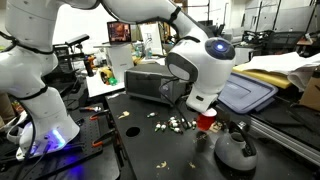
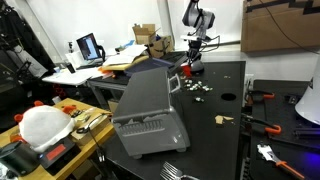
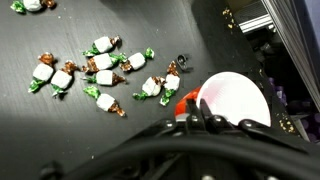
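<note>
A red cup with a white inside stands on the black table, seen from above in the wrist view. My gripper is shut, its two fingers pressed together on the cup's near-left rim, one outside and one inside. Several wrapped candies with green and brown twisted ends lie scattered to the left of the cup. In both exterior views the gripper points down over the red cup, with the candies beside it.
A dark round kettle sits close to the cup. A grey boxy appliance and a blue-grey lid stand nearby. A metal rail runs along the table edge. Orange-handled tools lie on the table.
</note>
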### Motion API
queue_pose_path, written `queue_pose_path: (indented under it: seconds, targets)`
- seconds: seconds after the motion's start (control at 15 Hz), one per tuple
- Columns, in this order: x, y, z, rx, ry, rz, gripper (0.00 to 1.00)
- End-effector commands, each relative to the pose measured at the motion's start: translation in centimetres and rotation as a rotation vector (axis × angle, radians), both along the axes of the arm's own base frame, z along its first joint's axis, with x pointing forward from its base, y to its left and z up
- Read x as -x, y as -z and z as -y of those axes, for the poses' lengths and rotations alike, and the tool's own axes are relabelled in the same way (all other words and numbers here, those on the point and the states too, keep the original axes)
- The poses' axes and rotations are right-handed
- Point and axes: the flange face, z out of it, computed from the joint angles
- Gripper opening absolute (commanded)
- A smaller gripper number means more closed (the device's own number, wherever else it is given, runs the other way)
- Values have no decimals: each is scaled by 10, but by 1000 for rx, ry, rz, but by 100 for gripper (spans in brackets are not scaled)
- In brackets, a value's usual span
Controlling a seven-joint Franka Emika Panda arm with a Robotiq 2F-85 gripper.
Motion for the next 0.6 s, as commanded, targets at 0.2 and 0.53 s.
queue_pose_path:
  seconds: [0.2,0.53]
  targets:
    - [8,1,0,-60,37,6,1]
    - [12,3,-4,-55,32,10,36]
